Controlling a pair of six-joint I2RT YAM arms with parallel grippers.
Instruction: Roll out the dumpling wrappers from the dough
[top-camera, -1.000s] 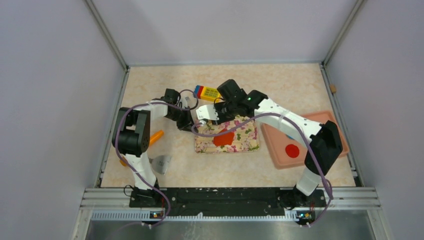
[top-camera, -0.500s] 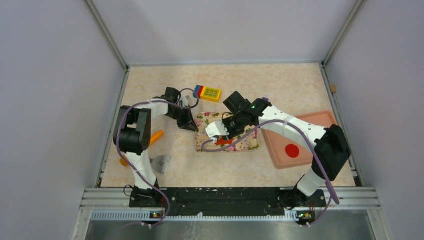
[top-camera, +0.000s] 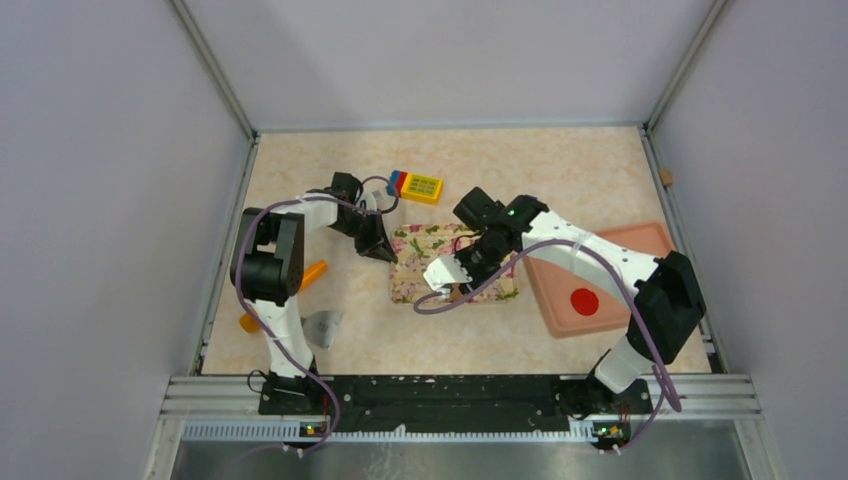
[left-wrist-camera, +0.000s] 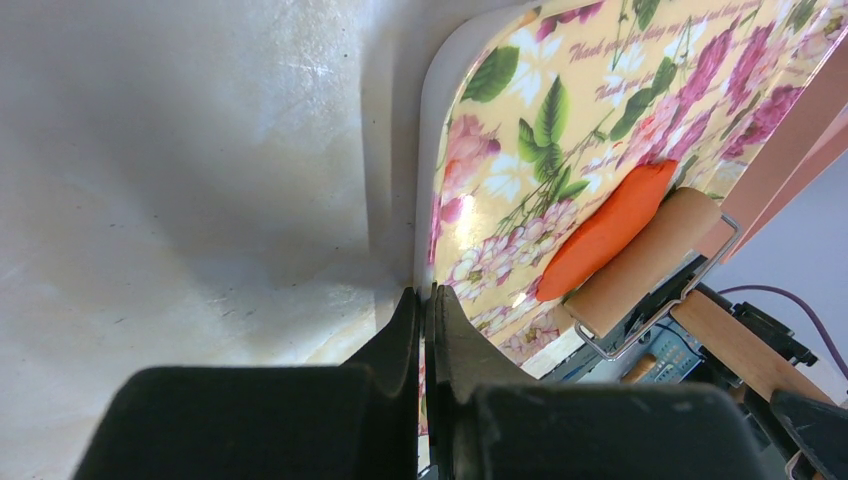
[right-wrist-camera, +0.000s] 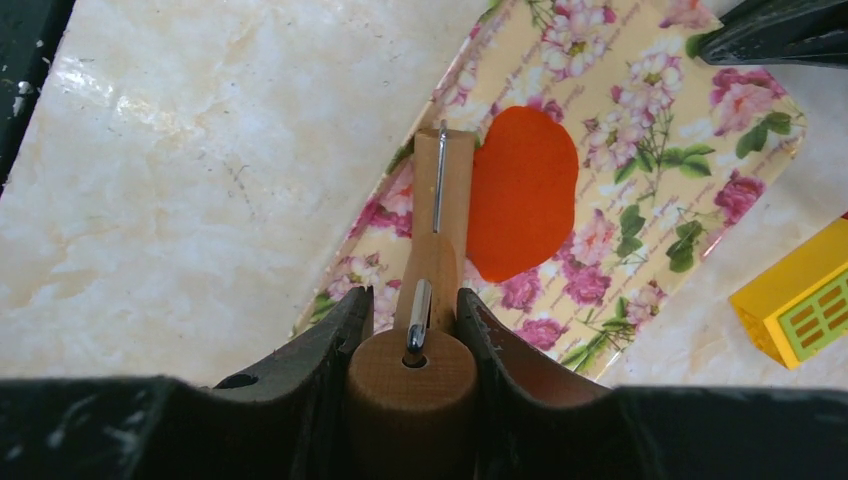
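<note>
The dough (right-wrist-camera: 522, 192) is a flat red-orange oval on the floral board (right-wrist-camera: 640, 190). My right gripper (right-wrist-camera: 412, 305) is shut on the wooden handle of a small rolling pin (right-wrist-camera: 441, 215), whose roller lies along the dough's left edge. In the left wrist view the roller (left-wrist-camera: 645, 262) touches the dough (left-wrist-camera: 610, 228). My left gripper (left-wrist-camera: 428, 300) is shut on the board's edge (left-wrist-camera: 520, 140). From above, the right gripper (top-camera: 445, 280) covers the dough and the left gripper (top-camera: 378, 245) holds the middle of the board's left edge. One round red wrapper (top-camera: 584, 301) lies on the pink tray (top-camera: 640, 245).
A yellow, blue and red block (top-camera: 418, 186) lies beyond the board. An orange carrot toy (top-camera: 313, 272), a small orange piece (top-camera: 247, 323) and a grey metal item (top-camera: 322, 327) lie by the left arm's base. Walls enclose the table.
My right gripper has brought the rolling pin from the board's far edge toward me over the dough, which it now covers from above. The left gripper has stayed put.
</note>
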